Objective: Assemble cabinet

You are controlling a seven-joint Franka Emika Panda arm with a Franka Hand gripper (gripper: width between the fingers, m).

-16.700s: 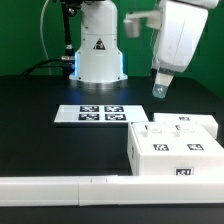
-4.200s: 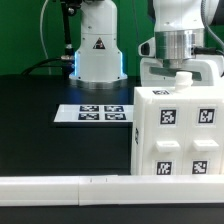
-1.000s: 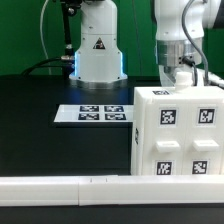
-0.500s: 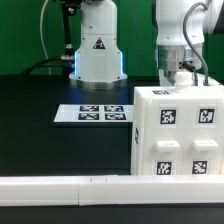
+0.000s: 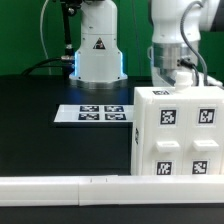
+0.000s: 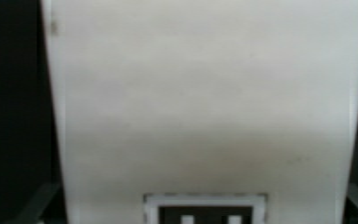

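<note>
A robotics lab bench; a matte black table [image 5: 35,135] stands before a green backdrop [image 5: 20,30]; to the exterior view's left of the gripper [image 5: 171,80] and its fingers are the arm's white base [image 5: 97,45], bearing a warning triangle and a blue glow, and the marker board [image 5: 95,114] of printed tags.

a plain green wall [image 5: 25,30] fills the back of the exterior view. below it spreads a matte black table [image 5: 40,110] under soft, even light, with no hard shadows on its surface. the marker board [image 5: 92,113] lies flat on the table near the middle. a long white rail [image 5: 50,187] runs along the near edge, a seam showing partway across.
</note>
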